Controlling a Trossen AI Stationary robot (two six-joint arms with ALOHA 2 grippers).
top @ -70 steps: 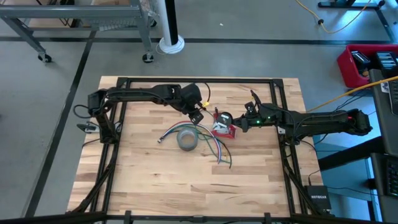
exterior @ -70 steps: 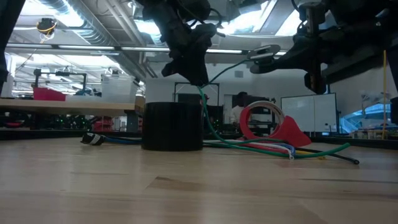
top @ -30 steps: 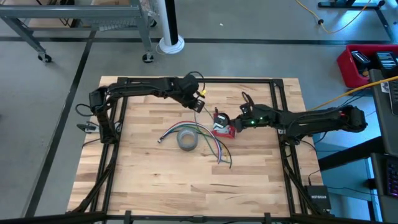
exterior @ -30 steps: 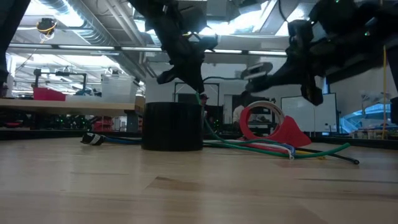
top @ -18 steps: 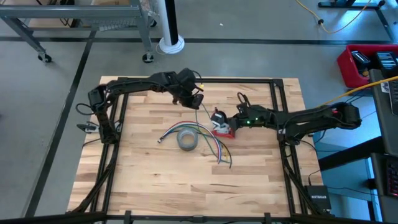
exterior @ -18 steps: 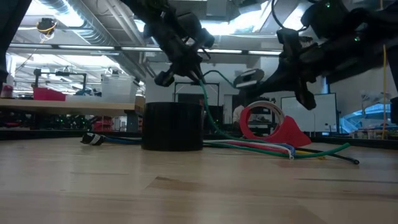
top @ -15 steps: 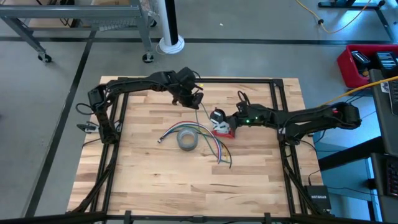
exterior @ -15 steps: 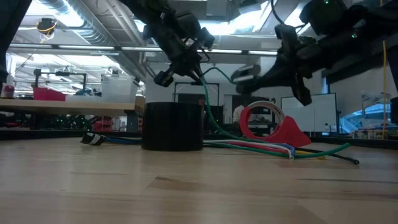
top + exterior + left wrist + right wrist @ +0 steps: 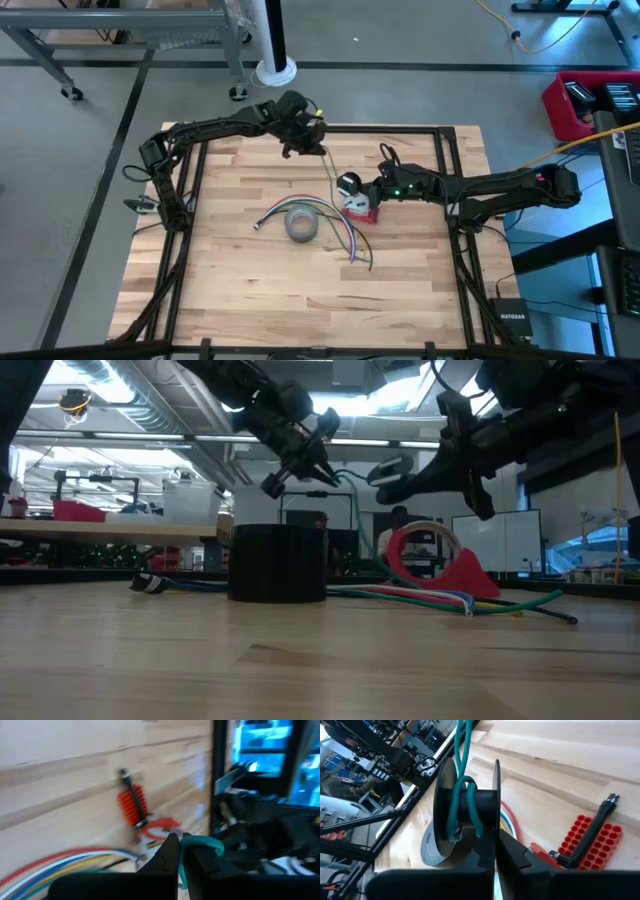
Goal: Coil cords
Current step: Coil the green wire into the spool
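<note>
A green cord point(image 9: 333, 168) runs from my left gripper point(image 9: 312, 140), near the table's far edge, to a small black spool point(image 9: 467, 800), where it is wound round the hub. My right gripper point(image 9: 356, 188) is shut on that spool, held above the table's middle. My left gripper point(image 9: 179, 851) is shut on the cord. More coloured cords point(image 9: 342, 238) lie loose on the table beneath. My left gripper pinches the green cord point(image 9: 196, 840) between its two fingertips, and the cord bends in a loop just past them. The cord is partly lifted clear of the table and runs in a slack arc point(image 9: 345, 485) toward the spool. My right gripper pinches the rim of one spool flange point(image 9: 496, 827) between its two fingers, coming from the table's right, slanting slightly down. The spool is lifted clear of the table, its axle nearly upright, with the green cord round the hub point(image 9: 465, 805).
A grey tape roll point(image 9: 301, 224) stands on the table near the middle. A red tape dispenser point(image 9: 362, 208) sits below my right gripper. A red holder with a black tool point(image 9: 587, 837) lies close by. Black frame rails point(image 9: 440, 170) border the table.
My left gripper has gone toward the table's far edge and a little up, rolling as it went and shutting on the green cord, which now stretches longer from the spool. My right gripper has shifted slightly toward the table's left with the spool.
</note>
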